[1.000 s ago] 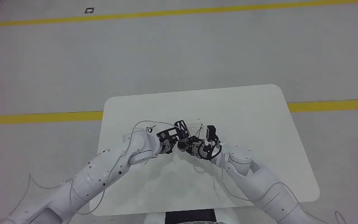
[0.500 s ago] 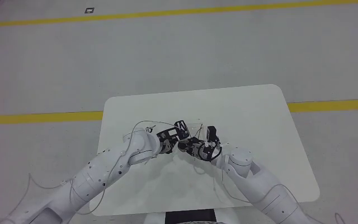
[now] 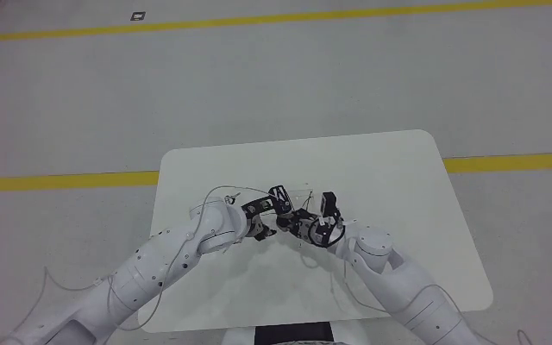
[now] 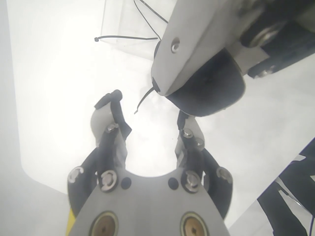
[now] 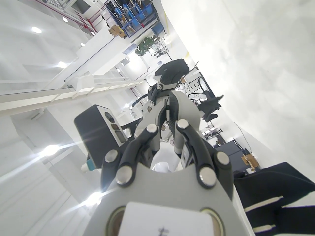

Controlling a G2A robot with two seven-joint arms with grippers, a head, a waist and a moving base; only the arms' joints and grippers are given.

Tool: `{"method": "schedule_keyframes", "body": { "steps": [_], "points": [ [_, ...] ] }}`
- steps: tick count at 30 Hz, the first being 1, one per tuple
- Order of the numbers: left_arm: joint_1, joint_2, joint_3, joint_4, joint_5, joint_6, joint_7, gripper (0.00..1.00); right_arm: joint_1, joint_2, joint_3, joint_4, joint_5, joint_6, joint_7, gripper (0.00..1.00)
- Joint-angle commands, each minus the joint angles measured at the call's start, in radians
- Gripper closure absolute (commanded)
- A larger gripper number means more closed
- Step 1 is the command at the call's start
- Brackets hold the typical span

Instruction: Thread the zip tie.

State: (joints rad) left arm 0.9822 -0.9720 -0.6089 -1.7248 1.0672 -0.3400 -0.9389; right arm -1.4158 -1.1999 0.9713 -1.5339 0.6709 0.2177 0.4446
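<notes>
Here, left gripper (image 4: 147, 109) with fingers spread apart, right gripper (image 4: 160, 88) squeezed on a thin black plastic zip tie (image 4: 144, 98), bent tip near the left fingers.

- The zip tie (image 4: 142, 98) looked like thin, black, matt plastic.
- The counter (image 4: 61, 74) was smooth, white and matt.
- The left fingers (image 4: 118, 114) wore black rubbery pads with shiny metal screws.
- The tray (image 4: 115, 8) was clear, glossy plastic.

A white, round-cornered surface (image 3: 388, 172) stands on grey floor (image 3: 276, 86) crossed by yellow lines (image 3: 259, 19), with a small dark marker (image 3: 138, 15) beside the far one. A clear plastic tray (image 4: 114, 7) lies on the surface.
</notes>
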Motion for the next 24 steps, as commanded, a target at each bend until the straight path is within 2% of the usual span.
{"method": "schedule_keyframes", "body": {
  "steps": [1, 11, 13, 15, 20, 24],
  "points": [
    [0.000, 0.000, 0.000, 0.000, 0.000, 0.000, 0.000, 0.00, -0.004, 0.003, 0.011, -0.001, -0.009, -0.007, 0.007, 1.00],
    [0.000, 0.000, 0.000, 0.000, 0.000, 0.000, 0.000, 0.00, -0.021, 0.010, 0.045, -0.008, -0.022, -0.014, 0.043, 1.00],
    [0.007, 0.001, -0.010, 0.015, -0.004, 0.013, 0.034, 0.00, -0.021, 0.010, 0.047, -0.008, -0.021, -0.015, 0.042, 1.00],
    [0.012, 0.006, -0.026, 0.024, -0.005, 0.018, 0.040, 0.00, -0.023, 0.010, 0.053, -0.008, -0.023, -0.020, 0.042, 1.00],
    [0.041, 0.028, -0.087, 0.011, -0.054, 0.000, 0.058, 0.00, -0.036, 0.014, 0.075, -0.014, -0.026, -0.033, 0.047, 1.00],
    [0.065, 0.060, -0.118, -0.019, -0.137, 0.000, 0.093, 0.00, -0.049, 0.018, 0.091, -0.027, -0.038, -0.043, 0.057, 1.00]
  ]
}}
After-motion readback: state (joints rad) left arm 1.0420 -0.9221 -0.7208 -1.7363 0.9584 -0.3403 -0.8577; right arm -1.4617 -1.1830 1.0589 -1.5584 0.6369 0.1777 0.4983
